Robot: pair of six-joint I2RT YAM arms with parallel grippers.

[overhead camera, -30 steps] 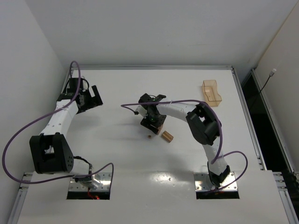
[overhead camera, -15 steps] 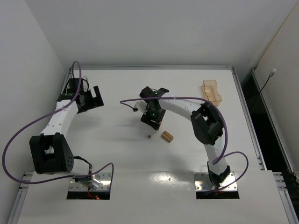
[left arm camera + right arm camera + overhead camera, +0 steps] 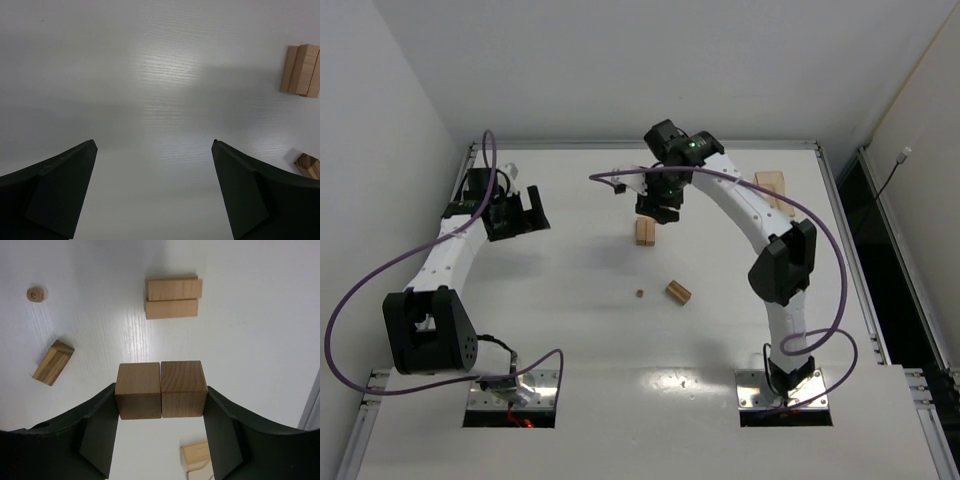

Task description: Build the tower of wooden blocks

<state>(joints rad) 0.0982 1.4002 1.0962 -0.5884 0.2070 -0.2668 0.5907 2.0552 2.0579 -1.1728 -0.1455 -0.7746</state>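
The two wooden blocks point(image 3: 161, 390) are off the table point(image 3: 570, 350) now. They are pinched side by side in the right gripper point(image 3: 658, 207), up over the far half, about midway between the left and right edges. A second ago that gripper was low over the table's middle, right by the stubby block point(image 3: 678, 292) and the tiny piece point(image 3: 639, 293). It has since risen and swung toward the far edge. Those two lie where they were, near each other but apart.

Just on the near side of the gripper, a pair of planks point(image 3: 645, 232) lies flat, touching along their long sides. I'd say that's the base and the carried pair is meant for it, with one plank already resting on top.

The left gripper point(image 3: 525, 212) has budged only slightly from near the left edge, jaws wide, holding nothing.
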